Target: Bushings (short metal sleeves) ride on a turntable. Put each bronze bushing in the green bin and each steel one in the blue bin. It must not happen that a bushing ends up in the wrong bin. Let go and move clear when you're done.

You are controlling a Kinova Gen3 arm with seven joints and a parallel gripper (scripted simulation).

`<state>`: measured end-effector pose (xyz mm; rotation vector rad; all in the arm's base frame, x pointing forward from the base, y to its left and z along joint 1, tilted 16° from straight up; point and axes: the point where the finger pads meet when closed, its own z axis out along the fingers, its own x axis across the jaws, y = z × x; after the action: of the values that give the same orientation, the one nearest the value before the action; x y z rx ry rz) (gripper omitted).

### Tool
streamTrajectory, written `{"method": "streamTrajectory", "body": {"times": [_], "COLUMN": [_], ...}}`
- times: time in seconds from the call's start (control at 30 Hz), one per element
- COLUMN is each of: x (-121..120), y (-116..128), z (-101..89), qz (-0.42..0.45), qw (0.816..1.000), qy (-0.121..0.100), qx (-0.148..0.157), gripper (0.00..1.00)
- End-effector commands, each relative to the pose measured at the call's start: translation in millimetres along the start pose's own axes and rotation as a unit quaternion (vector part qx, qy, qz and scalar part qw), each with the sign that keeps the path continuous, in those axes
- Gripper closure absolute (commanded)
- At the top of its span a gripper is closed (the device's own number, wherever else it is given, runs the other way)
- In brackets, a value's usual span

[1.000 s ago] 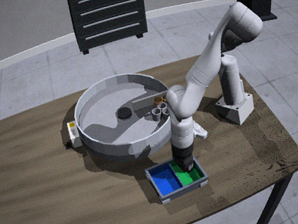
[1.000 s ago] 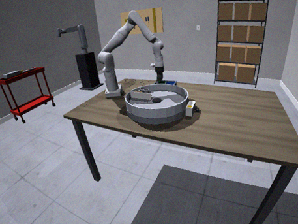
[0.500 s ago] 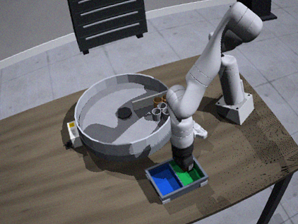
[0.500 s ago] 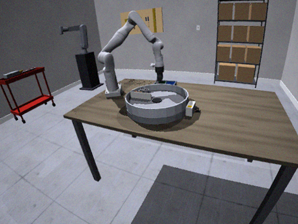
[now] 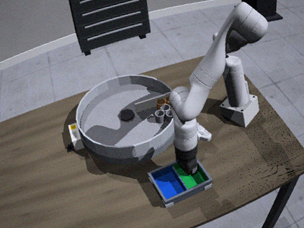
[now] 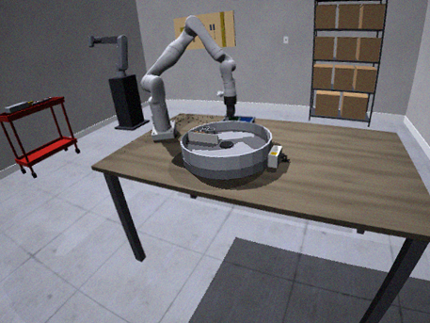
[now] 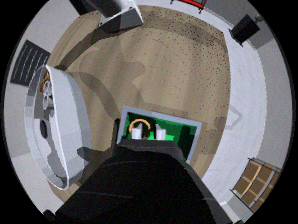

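My gripper [image 5: 192, 170] reaches down into the green bin [image 5: 194, 178], which sits next to the blue bin [image 5: 168, 184] in one grey tray. In the wrist view the fingers stand partly open over the green floor [image 7: 176, 132]. A bronze bushing lies there by the left finger, loose. On the turntable [image 5: 125, 117], bronze bushings [image 5: 161, 102] and three steel bushings [image 5: 160, 115] [image 5: 165, 108] cluster at the right side, partly hidden behind my arm. The blue bin looks empty.
A straight grey fence [image 5: 148, 102] and a black hub [image 5: 126, 115] stand on the turntable, and a small white box [image 5: 74, 131] is at its left rim. The arm's base [image 5: 240, 110] is at the table's right. The turntable also shows in the exterior view [image 6: 226, 149].
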<state>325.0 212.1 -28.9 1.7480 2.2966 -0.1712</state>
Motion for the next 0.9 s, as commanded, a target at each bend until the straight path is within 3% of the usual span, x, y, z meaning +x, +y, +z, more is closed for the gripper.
{"method": "streamTrajectory", "body": {"times": [0.0,0.87], "x": [0.3,-2.6], "y": [0.5,0.1], "z": [-0.6,-5.5], "qz": [0.0,0.0], "qw": [1.0,1.0], "qy": [0.001,0.0], "qx": [-0.001,-0.001], "gripper": [0.53,0.53]}}
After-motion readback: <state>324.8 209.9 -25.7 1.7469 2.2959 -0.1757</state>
